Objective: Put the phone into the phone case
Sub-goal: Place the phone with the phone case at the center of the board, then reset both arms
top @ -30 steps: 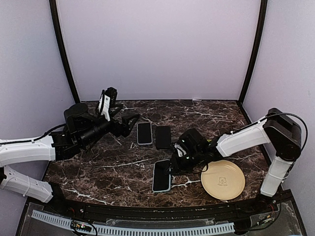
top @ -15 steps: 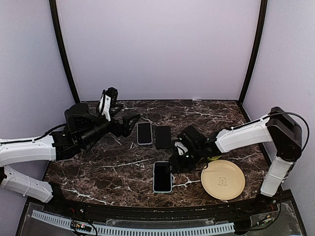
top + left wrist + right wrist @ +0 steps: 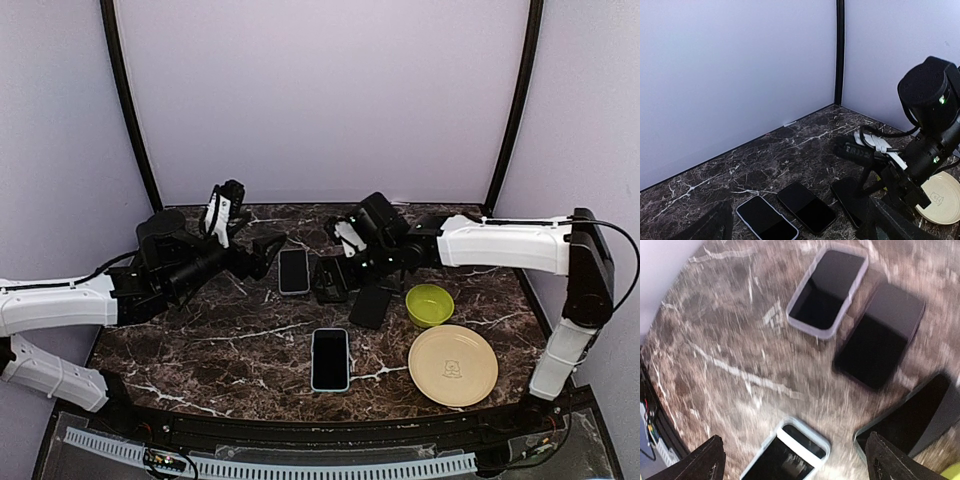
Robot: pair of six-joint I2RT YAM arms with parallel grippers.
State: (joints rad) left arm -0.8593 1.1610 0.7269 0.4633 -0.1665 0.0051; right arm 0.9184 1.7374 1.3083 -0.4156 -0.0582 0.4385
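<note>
Top external: your cased phone (image 3: 330,359) lay flat, near front edge
Right gripper (image 3: 795,460): fingers apart, empty, above a dark phone (image 3: 875,345)
Left gripper (image 3: 800,227): fingers apart, empty, raised

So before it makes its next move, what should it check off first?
1. Right end effector open and empty: ok. Its fingers are spread wide with nothing between them.
2. Left end effector clear of the phones: ok. It is open and off to their left.
3. Near phone seated in its light-rimmed case: cannot tell. It lies flat with the rim showing all round.
4. Which back item is an empty case: cannot tell. The clear-rimmed one, the dark slab beside it and the tilted dark slab all look black.
5. Green bowl and plate out of the way: ok. Both sit right of the phones.
</note>
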